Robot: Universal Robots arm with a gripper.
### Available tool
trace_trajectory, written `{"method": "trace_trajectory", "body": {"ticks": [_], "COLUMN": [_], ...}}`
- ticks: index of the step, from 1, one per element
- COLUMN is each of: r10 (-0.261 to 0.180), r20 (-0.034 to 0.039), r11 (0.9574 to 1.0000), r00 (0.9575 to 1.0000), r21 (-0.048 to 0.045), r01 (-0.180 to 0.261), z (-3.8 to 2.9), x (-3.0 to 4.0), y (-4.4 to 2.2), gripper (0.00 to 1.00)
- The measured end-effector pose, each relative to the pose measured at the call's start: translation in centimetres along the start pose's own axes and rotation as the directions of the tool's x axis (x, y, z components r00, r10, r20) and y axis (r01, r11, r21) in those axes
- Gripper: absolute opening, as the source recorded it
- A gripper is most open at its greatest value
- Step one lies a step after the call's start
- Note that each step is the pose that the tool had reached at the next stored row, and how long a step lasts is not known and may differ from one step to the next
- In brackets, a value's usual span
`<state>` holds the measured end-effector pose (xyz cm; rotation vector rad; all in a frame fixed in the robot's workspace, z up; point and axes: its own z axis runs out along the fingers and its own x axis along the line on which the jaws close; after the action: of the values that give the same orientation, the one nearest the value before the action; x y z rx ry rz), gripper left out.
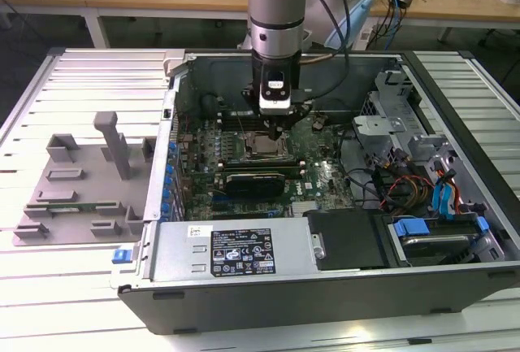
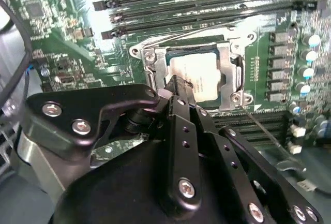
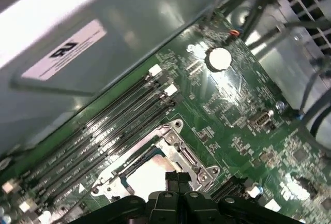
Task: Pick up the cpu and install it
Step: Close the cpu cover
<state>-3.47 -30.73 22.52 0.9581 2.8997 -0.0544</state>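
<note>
The cpu lies flat inside the metal socket frame on the green motherboard, its silvery-white top facing up. In the exterior view the cpu is in the middle of the open computer case. My gripper hangs straight down just above it. In the second wrist view the gripper is shut, its black fingertips pressed together at the edge of the chip with nothing between them. In the first wrist view the cpu is pale, with the gripper over one of its edges.
Memory slots run alongside the socket. The case walls surround the board, with a power supply in front, a black card near the socket and a drive cage and cables on the exterior view's right. A grey tray lies outside on the exterior view's left.
</note>
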Motion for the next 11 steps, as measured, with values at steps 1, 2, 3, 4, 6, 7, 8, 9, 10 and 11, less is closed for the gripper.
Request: {"method": "trace_trajectory", "body": {"ticks": [1,2,3,4,6,7,8,9,10,11], "r10": [-0.042,-0.081,-0.123,-0.152,-0.227,-0.256,-0.294,-0.322,-0.371,-0.405], "r20": [0.0020,0.0038,0.0059,0.0073,0.0112,0.0128,0.0148,0.0161,0.0186,0.0202], "r11": [0.9991,0.9967,0.9923,0.9884,0.9739,0.9665,0.9558,0.9467,0.9282,0.9138], "r00": [0.9991,0.9967,0.9923,0.9884,0.9739,0.9665,0.9558,0.9468,0.9283,0.9139], "r21": [-0.0017,-0.0031,-0.0047,-0.0057,-0.0084,-0.0094,-0.0106,-0.0121,-0.0155,-0.0165], "r01": [0.042,0.081,0.123,0.152,0.227,0.257,0.294,0.322,0.372,0.406], "z": [0.00,0.00,0.00,0.00,0.00,0.00,0.00,0.00,0.02,0.04], "x": [0.00,0.00,0.00,0.00,0.00,0.00,0.00,0.00,0.00,0.01], "y": [0.00,0.00,0.00,0.00,0.00,0.00,0.00,0.00,0.00,0.00], "gripper": [0.11,0.11,0.11,0.11,0.11,0.11,0.11,0.11,0.11,0.11]}}
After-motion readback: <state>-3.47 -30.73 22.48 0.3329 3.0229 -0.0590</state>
